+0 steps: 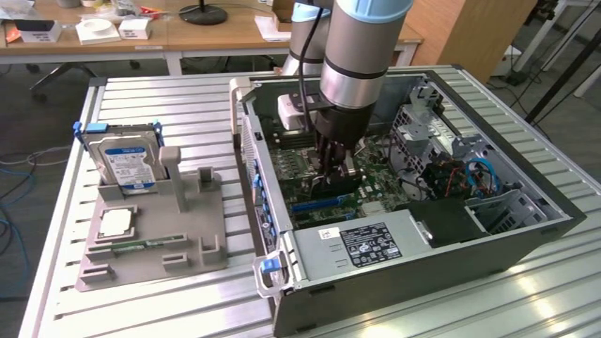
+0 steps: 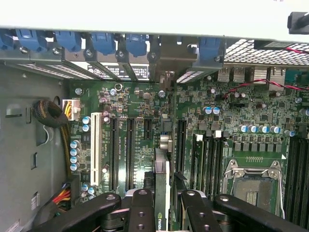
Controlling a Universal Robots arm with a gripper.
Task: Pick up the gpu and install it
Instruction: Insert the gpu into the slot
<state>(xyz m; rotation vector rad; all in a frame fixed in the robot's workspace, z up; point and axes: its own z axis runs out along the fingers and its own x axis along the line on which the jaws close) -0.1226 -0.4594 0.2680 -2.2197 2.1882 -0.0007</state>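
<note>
Green-edged gpu (image 2: 162, 174), NVIDIA-marked, sits clamped edge-on in the half-closed gripper (image 2: 165, 198) over the motherboard (image 2: 231, 140).

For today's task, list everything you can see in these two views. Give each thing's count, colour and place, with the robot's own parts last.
computer case: one, dark grey, open on the slatted table.
motherboard: one, green, inside the case.
gpu: one, black and green, held on edge over the motherboard.
hard drive: one, blue-white label, standing in the grey fixture at the exterior view's left.
processor chip: one, silver, flat on the fixture.
memory stick: one, green, flat on the fixture.
power supply: one, grey, black label, inside the case.
arm: one, grey and blue, extends down into the case.
gripper: one, black, shut on the gpu.
</note>
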